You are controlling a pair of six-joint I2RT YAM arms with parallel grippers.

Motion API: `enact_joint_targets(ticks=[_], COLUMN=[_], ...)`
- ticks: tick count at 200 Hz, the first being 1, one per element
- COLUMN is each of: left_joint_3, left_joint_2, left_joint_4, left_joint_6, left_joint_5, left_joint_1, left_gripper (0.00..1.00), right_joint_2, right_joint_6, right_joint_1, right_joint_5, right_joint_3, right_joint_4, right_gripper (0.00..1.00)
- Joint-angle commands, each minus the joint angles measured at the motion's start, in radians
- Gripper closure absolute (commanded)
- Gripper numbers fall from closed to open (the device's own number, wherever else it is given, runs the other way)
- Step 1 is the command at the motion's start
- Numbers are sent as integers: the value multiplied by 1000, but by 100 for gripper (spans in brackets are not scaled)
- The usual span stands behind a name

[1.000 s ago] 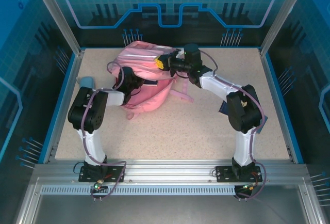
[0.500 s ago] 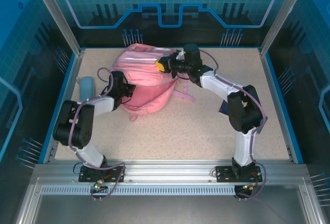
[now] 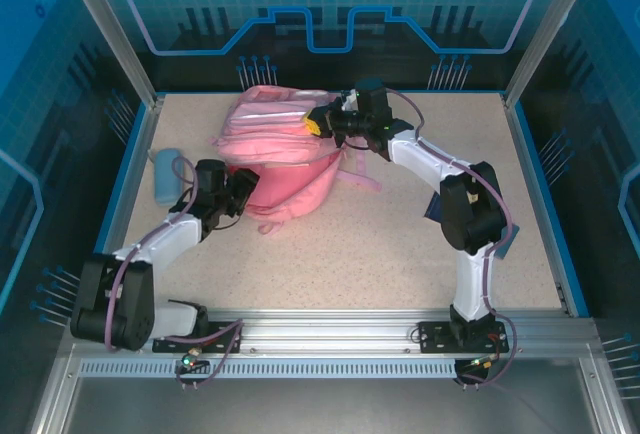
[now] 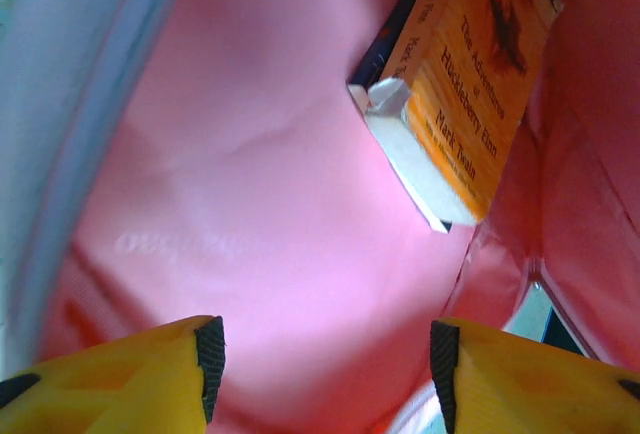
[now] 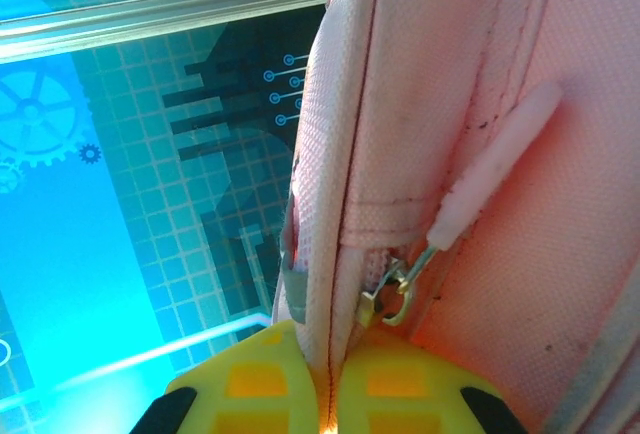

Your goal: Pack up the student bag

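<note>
Setting: speckled table (image 3: 400, 244) in a blue-lit enclosure, with the student bag (image 3: 295, 179) lying at its far middle, mouth facing the left arm.
Just changed: the left fingers (image 4: 150, 374) have backed out to the bag's opening. They are parted with nothing between them.
Inside the bag: an orange paperback book (image 4: 470, 84) lies against the pink lining, clear of the left fingers.
Meaning: judged from this, the book is packed and the left arm is free for another item, perhaps the pale-blue pencil case (image 3: 167, 174) near the table's left edge.
Right fingers (image 5: 255, 384): pinched on the bag's rim beside the zipper pull (image 5: 395, 289), holding the mouth up.
Versus earlier: the left arm was hunched up against the bag; now it lies low and stretched, and the pencil case shows fully.
</note>
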State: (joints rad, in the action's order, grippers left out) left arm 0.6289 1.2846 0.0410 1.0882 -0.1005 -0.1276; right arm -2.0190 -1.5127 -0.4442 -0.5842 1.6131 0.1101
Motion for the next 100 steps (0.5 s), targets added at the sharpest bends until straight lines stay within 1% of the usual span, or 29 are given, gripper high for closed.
enact_joint_targets(ticks=[1, 39, 47, 51, 59, 67, 68, 69, 74, 85, 100], left_joint_3=[-12, 51, 70, 78, 99, 123, 125, 129, 141, 166, 188], left_joint_2=[-93, -205, -218, -225, -234, -238, -238, -239, -243, -252, -268], left_joint_4=[-166, -356, -404, -424, -463, -506, -511, -517, -539, -571, -593], left_joint_6=[-69, -165, -188, -200, -226, -252, -255, -257, -272, -305, -342], left_joint_5=[15, 30, 43, 48, 57, 67, 68, 70, 73, 76, 76], left_joint_1=[10, 10, 10, 10, 10, 10, 9, 9, 10, 10, 11], left_gripper=[41, 39, 38, 37, 34, 32, 31, 31, 29, 26, 20], right_joint_2=[-6, 22, 29, 33, 42, 60, 66, 66, 88, 144, 234], right_joint_6=[75, 203, 243, 267, 329, 400, 423, 423, 475, 584, 696], right_joint_1=[32, 43, 46, 48, 53, 55, 56, 56, 56, 59, 73], right_joint_5=[33, 46, 52, 51, 50, 64, 70, 70, 98, 205, 369], right_joint_3=[42, -52, -74, -81, -93, -107, -111, -111, -124, -156, -220], right_joint_4=[38, -82, -115, -137, -197, -264, -279, -279, -331, -444, -546], right_gripper=[100, 100, 98, 96, 87, 74, 69, 69, 62, 44, 29])
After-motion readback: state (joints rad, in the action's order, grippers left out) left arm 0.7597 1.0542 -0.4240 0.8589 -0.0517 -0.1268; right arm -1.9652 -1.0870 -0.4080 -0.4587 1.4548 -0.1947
